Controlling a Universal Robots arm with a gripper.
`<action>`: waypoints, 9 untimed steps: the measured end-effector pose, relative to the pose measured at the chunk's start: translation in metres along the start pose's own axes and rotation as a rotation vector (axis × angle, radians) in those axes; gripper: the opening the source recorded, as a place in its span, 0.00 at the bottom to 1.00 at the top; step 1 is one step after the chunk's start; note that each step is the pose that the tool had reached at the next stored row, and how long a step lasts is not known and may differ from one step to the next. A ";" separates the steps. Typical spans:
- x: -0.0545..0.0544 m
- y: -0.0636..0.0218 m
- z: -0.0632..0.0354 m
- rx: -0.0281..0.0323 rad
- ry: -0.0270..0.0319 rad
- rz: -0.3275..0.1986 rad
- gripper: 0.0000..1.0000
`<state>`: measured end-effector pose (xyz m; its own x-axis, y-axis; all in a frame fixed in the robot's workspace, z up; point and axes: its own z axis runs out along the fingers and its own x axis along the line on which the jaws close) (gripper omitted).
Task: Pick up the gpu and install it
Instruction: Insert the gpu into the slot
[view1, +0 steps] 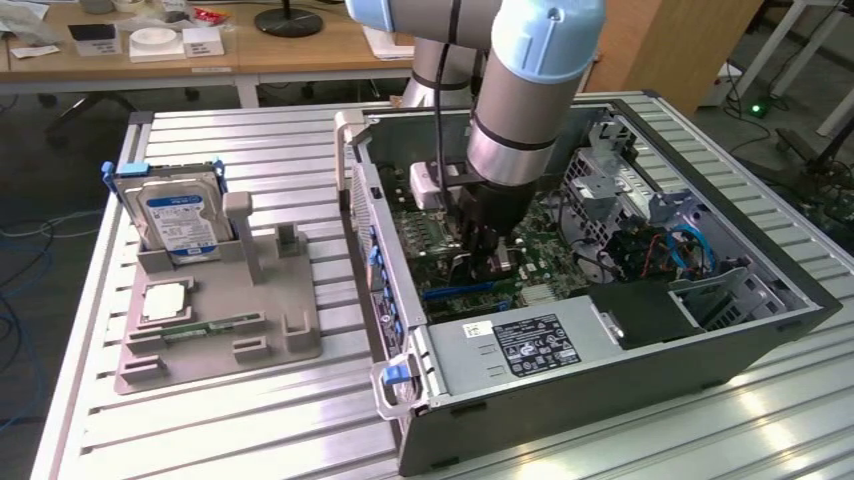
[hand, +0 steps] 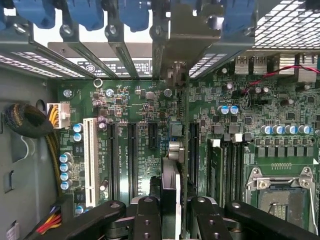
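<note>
One gpu (hand: 176, 150) stands on edge in the gripper (hand: 176, 220), its long axis running straight out from the fingers (hand: 146, 220) over the motherboard (hand: 135, 110) toward its silver bracket (hand: 187, 35) at the case's rear slots. Clamped narrow on the card, the gripper hangs from an arm (view1: 527, 90) reaching steeply down into the open case (view1: 747, 330). Beside the case, a grey fixture (view1: 220, 330) with a hard drive (view1: 180, 220) sits on the slatted metal table (view1: 227, 430), wooden desks (view1: 320, 50) behind.
</note>
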<state>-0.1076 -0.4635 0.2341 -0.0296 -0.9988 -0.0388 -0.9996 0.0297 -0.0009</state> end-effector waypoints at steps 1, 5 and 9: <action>0.000 0.0000 0.0011 0.0001 -0.0001 0.000 0.28; 0.000 0.0001 0.0031 0.0000 -0.0003 0.000 0.28; 0.000 0.0001 0.0032 0.0000 -0.0004 0.000 0.28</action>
<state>-0.1077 -0.4635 0.2309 -0.0295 -0.9988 -0.0392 -0.9996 0.0296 -0.0009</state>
